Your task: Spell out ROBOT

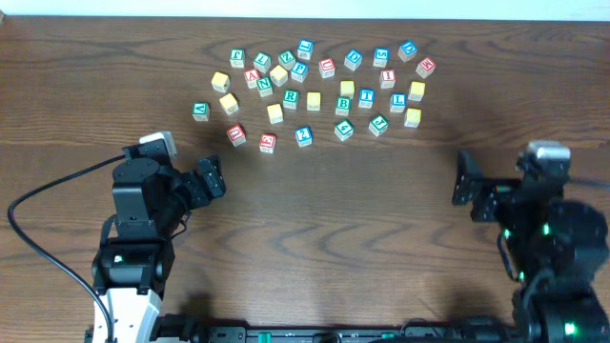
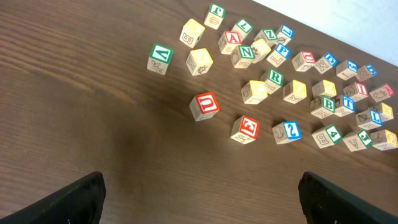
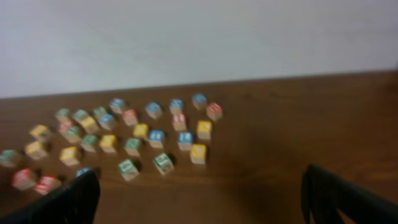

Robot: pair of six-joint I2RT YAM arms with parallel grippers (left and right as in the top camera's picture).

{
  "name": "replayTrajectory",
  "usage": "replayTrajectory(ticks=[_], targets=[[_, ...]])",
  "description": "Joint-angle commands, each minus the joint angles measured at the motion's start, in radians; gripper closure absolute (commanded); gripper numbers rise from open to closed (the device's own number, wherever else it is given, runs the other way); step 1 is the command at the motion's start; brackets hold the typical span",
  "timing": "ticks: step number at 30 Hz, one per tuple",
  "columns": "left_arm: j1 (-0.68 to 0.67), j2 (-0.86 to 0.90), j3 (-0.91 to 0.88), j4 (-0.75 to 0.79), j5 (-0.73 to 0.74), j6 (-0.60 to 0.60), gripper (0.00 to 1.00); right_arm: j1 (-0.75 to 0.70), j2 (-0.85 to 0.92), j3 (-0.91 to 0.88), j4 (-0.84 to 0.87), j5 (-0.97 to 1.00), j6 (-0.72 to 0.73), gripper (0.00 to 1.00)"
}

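The dark wooden table (image 1: 381, 200) met a white wall (image 3: 186, 37). The letter blocks (image 1: 315, 98) lay clustered at its far side, the cluster stretching left to right. The left gripper (image 1: 213, 177) and right gripper (image 1: 463, 179), fingers spread, were about midway between the table's front and back, well apart from the blocks.

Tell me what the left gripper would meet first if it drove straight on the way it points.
Probably the red-lettered wooden cube marked U, nearest ahead of the left gripper; only bare wooden table lies between, though depth is uncertain.

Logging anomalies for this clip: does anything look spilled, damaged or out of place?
Nothing stands out. The letter blocks lie loosely scattered at mixed angles, all on the table; the left gripper and right gripper are open, apart from them.
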Motion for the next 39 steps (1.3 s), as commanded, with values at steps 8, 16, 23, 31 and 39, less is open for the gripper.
replayTrajectory(ticks=[8, 16, 23, 31, 39], targets=[[0.007, 0.008, 0.009, -0.024, 0.002, 0.009, 0.03, -0.015, 0.28, 0.1, -0.056, 0.007, -0.021, 0.01], [0.024, 0.013, 0.017, 0.036, 0.01, 0.01, 0.02, -0.072, 0.449, 0.14, -0.056, -0.085, -0.014, 0.01], [0.095, 0.185, 0.219, -0.021, 0.064, 0.035, 0.02, -0.169, 0.584, 0.25, -0.039, -0.169, -0.015, 0.01], [0.095, 0.426, 0.346, -0.026, 0.221, 0.076, 0.02, -0.178, 0.635, 0.257, 0.074, -0.464, -0.014, 0.01], [0.095, 0.43, 0.345, -0.036, 0.23, 0.073, 0.02, -0.174, 0.635, 0.257, 0.168, -0.476, 0.146, 0.01]])
